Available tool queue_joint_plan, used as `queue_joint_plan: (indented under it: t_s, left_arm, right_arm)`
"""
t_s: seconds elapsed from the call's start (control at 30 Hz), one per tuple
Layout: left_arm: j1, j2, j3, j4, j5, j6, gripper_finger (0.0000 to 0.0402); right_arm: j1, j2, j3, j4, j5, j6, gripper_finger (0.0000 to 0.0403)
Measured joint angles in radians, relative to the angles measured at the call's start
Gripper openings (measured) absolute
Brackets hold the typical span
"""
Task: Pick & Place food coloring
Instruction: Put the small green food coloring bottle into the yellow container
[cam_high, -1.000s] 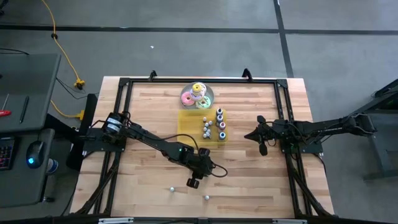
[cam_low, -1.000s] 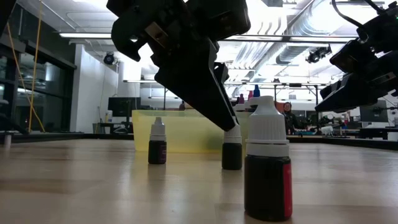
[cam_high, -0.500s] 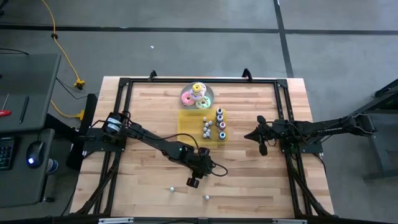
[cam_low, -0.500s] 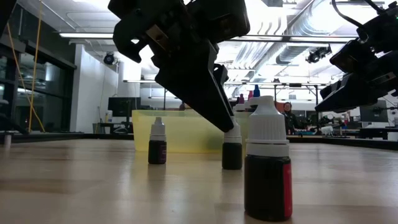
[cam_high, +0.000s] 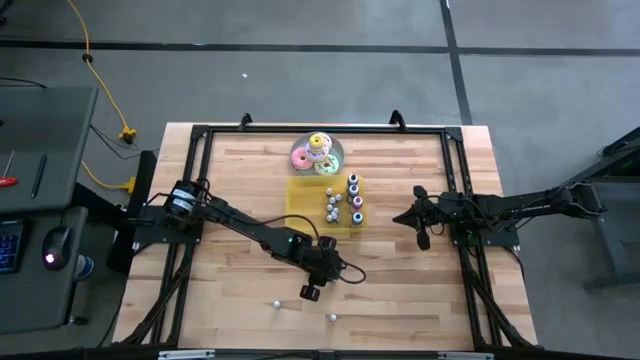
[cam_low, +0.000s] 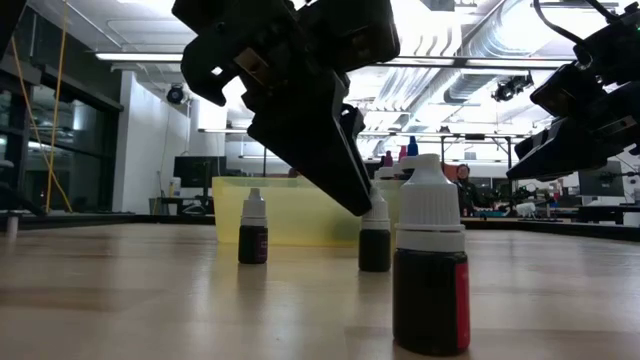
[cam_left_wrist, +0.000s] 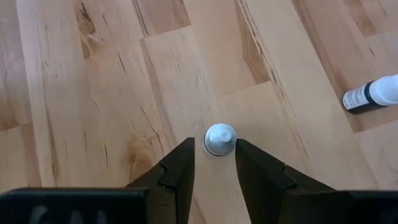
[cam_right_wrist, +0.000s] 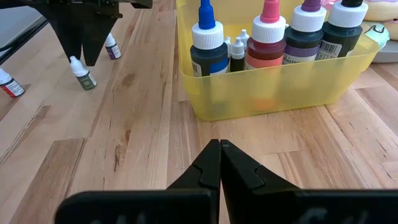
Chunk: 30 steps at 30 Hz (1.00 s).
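We see the left gripper (cam_left_wrist: 213, 163) angled down over the table (cam_high: 240, 180), its fingers either side of a small bottle's (cam_left_wrist: 219, 139) cap, not yet closed, while the right gripper (cam_right_wrist: 220, 163) waits, fingers together, facing the yellow tray (cam_right_wrist: 273, 87).

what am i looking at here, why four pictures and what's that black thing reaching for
It is one table robot with two dark arms, filmed by four cameras at once: one overhead, one at tabletop level, and one on each wrist.

The left claw has its fingers on either side of the white cap of a tiny food coloring bottle that stands on the wooden table; two more small bottles stand nearby.

The right claw is shut, holds nothing and waits near a yellow tray of more bottles. Behind the tray, a plate carries pastel ring toys.
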Motion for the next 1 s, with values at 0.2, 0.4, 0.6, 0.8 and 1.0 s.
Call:
queue_joint_plan:
  t_s: [0.2,0.4,0.6,0.8,1.0]
  left_arm:
    - [0.0,0.0,0.0,0.01,0.0,0.0,0.011]
    - [0.0,0.0,0.0,0.053,0.002,0.0,0.011]
    - [0.0,0.0,0.0,0.036,0.002,0.0,0.011]
    - [0.0,0.022,0.0,0.047,0.008,-0.001,0.011]
    - [-0.001,0.035,-0.001,0.044,0.028,-0.006,0.011]
  right_arm:
    - [0.0,0.0,0.0,0.0,0.0,0.0,0.0]
    - [0.0,0.0,0.0,0.0,0.0,0.0,0.0]
    - [0.0,0.0,0.0,0.0,0.0,0.0,0.0]
    - [0.0,0.0,0.0,0.0,0.0,0.0,0.0]
    - [0.0,0.0,0.0,-0.001,0.0,0.0,0.0]
